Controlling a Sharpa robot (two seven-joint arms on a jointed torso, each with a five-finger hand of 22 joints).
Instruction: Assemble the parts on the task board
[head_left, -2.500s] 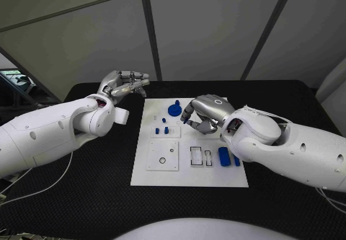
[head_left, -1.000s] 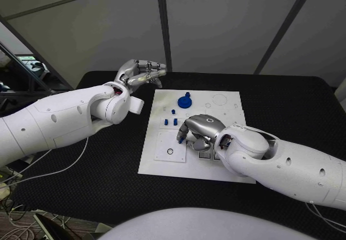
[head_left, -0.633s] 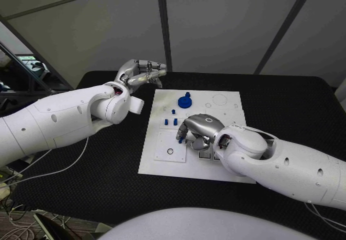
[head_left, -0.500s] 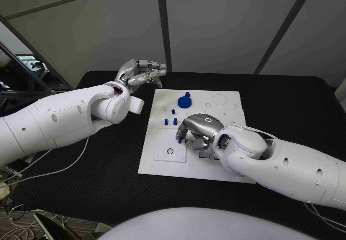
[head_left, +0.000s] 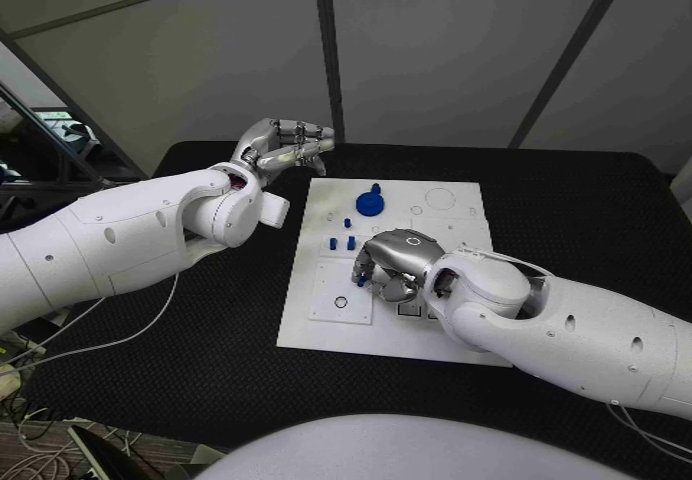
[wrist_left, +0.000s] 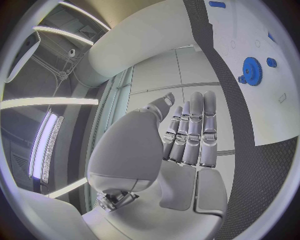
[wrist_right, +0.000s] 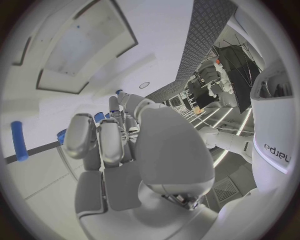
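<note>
Hovering over the task board (head_left: 320, 325), the right robot hand (head_left: 392, 262) curls down; I cannot tell what it holds. The left robot hand (head_left: 286, 143) floats empty, fingers straight and together.

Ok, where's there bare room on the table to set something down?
Bare black table lies left of the white task board, below the left arm, and at the far right corner. It is crowded mid-board, where the right hand hovers near small blue parts.

black table (head_left: 577, 215) | grey panelled wall (head_left: 433, 70) | dark seams
</note>
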